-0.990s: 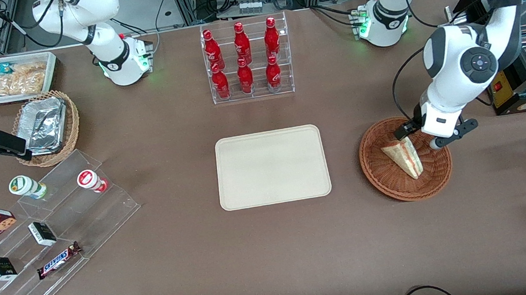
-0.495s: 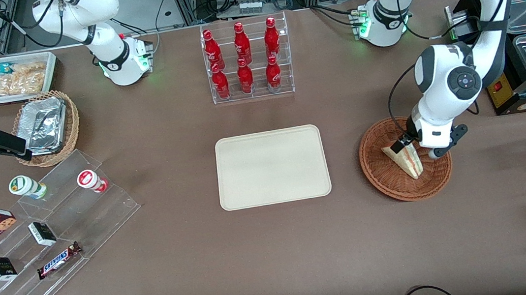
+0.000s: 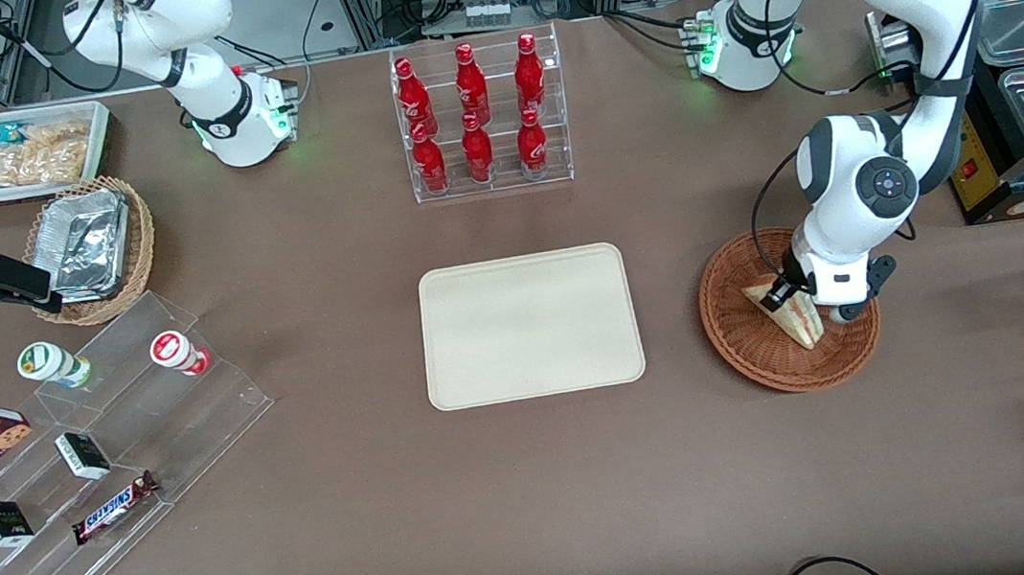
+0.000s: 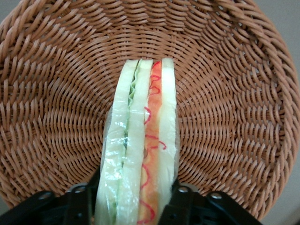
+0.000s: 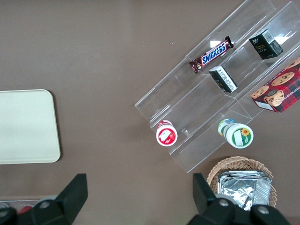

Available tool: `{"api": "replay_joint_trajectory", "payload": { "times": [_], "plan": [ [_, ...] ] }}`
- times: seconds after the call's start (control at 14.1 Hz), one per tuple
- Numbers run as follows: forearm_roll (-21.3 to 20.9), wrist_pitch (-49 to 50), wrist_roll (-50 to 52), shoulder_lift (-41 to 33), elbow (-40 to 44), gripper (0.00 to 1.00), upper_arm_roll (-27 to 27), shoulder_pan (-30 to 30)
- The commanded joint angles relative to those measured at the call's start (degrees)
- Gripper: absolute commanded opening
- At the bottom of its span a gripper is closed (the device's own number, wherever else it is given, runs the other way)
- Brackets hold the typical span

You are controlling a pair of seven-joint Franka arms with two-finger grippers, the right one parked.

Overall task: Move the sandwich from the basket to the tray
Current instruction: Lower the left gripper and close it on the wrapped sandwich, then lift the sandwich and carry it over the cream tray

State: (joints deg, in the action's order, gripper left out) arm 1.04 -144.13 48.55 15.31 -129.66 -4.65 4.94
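You're looking at the gripper (image 3: 798,301) sitting down inside the basket (image 3: 750,347), fingers (image 4: 180,206) spread on either side of the sandwich (image 4: 140,150), which is lying in the basket, well apart from the tray (image 3: 531,324).

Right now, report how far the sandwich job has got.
Nothing is delivered yet: the tray lies bare. In hand: the gripper is down in the basket, its jaws on either side of the sandwich, which stands on edge on the weave; whether they already press it, I cannot tell. Left: grip, lift it out, carry it toward the parked arm's end and set it on the tray.
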Motion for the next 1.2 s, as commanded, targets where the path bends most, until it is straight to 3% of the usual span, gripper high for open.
{"api": "replay_joint_trajectory", "payload": {
  "times": [0.0,0.21,0.35,0.49,0.64,0.85,1.13],
  "plan": [
    [-0.9,3.8,-3.4,-2.3,1.1,0.06,0.1,-0.1],
    [-1.4,9.4,-7.4,-2.2,7.0,0.06,0.0,0.2],
    [-1.4,14.7,-16.6,-1.0,11.2,0.09,-0.3,0.3],
    [-1.6,18.8,-18.3,1.1,16.8,0.14,-1.1,3.6],
    [-1.7,25.5,-20.8,5.1,24.7,0.09,-1.1,7.7],
    [-1.9,30.3,-19.9,10.5,32.8,0.06,-1.2,13.5],
    [-1.7,30.2,-7.9,18.6,41.5,0.04,-1.2,23.1]
  ]
}}
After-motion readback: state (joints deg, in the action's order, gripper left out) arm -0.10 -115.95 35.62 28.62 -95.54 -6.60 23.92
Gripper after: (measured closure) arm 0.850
